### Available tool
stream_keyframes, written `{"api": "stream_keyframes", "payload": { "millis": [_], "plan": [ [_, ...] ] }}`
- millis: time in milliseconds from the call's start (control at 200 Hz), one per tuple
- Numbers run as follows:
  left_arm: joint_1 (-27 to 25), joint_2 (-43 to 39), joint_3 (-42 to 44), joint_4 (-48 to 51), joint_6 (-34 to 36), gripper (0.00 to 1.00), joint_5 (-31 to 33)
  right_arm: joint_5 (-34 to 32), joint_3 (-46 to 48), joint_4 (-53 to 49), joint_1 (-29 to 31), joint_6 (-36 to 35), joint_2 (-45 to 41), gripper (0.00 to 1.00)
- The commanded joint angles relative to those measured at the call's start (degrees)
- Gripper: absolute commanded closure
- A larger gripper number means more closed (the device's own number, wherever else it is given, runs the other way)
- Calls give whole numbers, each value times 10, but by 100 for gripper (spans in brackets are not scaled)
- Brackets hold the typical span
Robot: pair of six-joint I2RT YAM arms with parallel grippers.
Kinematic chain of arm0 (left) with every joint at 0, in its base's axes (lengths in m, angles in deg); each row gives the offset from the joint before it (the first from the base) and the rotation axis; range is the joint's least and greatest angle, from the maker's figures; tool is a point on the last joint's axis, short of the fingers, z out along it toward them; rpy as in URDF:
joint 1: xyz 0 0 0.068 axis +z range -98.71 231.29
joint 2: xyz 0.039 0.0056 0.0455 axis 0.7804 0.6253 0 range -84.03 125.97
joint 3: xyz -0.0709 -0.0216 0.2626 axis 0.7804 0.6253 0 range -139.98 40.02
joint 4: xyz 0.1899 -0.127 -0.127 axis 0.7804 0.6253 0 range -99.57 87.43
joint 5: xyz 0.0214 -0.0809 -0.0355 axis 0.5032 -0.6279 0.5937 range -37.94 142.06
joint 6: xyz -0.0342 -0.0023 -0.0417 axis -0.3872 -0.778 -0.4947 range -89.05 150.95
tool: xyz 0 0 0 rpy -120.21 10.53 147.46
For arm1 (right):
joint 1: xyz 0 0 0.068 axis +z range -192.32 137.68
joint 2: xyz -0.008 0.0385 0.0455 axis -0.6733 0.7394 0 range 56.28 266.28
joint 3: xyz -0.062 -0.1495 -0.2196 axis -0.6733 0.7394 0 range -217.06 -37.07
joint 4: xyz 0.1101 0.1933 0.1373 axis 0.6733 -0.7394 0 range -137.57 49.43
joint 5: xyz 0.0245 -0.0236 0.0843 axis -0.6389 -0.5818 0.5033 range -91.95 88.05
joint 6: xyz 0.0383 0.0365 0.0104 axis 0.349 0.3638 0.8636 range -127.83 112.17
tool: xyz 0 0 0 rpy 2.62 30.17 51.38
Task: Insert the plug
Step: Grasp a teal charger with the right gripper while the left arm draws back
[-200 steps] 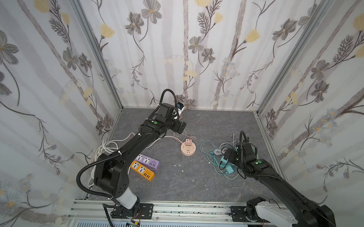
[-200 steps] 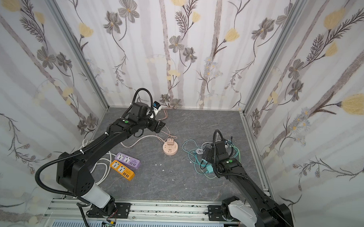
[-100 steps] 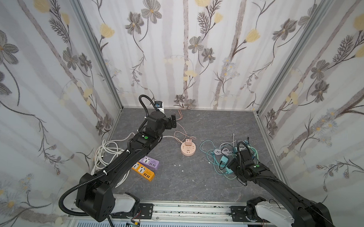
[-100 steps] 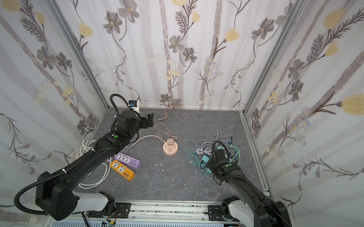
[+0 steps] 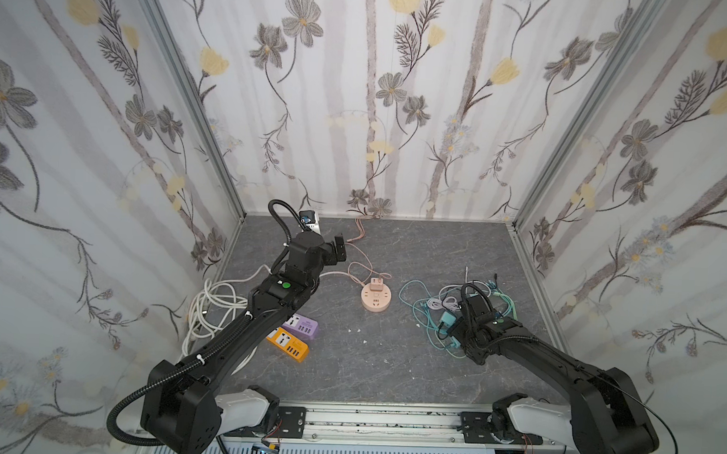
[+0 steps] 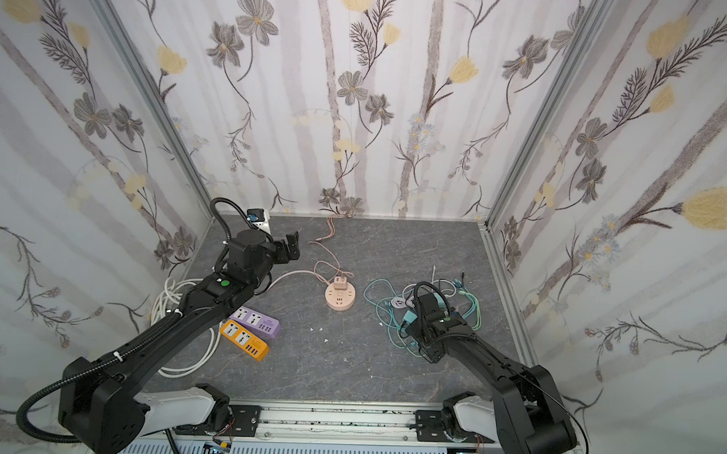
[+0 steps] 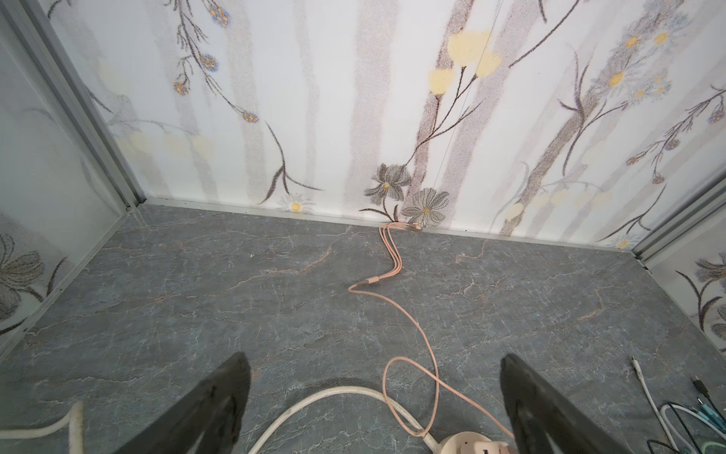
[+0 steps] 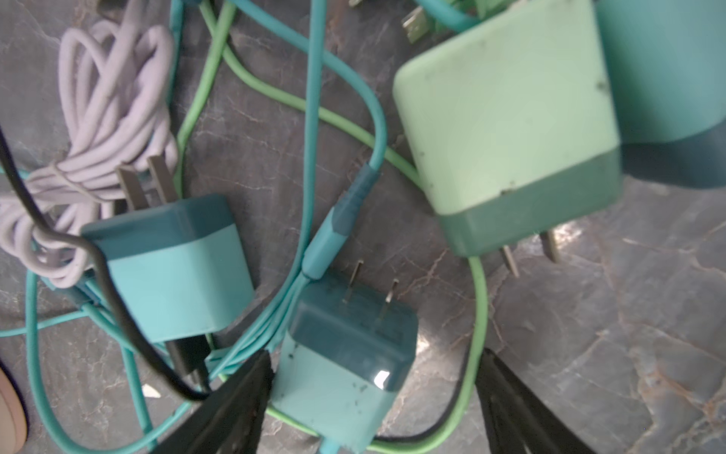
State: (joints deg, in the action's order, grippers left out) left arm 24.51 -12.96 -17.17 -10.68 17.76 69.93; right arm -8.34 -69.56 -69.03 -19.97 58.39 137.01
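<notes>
A round peach socket sits mid-table with a peach plug standing in it. To its right lies a tangle of teal and green cables with several plugs. My right gripper is down in that pile. In the right wrist view its jaws stand open astride a teal plug that lies prongs up; one finger touches its side, the other stands apart. My left gripper hangs open and empty over bare table at the back left.
A second teal plug, a pale green plug and a lilac cable bundle crowd the pile. A purple strip and an orange strip lie front left beside a white cable coil. A pink cable runs to the back wall.
My left arm has swung back to the left, away from the back middle. My right gripper has dropped into the cable pile and its jaws have narrowed a little round the teal plug.
</notes>
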Motion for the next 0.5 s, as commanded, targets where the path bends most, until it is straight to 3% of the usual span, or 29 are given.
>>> {"api": "stream_keyframes", "payload": {
  "millis": [0,495],
  "plan": [
    [1,-5,1,-17,8,0,13,-31,-19,-12,8,27,26,21],
    [1,0,-7,4,30,0,1,-30,-45,-26,25,12,43,33]
  ]
}}
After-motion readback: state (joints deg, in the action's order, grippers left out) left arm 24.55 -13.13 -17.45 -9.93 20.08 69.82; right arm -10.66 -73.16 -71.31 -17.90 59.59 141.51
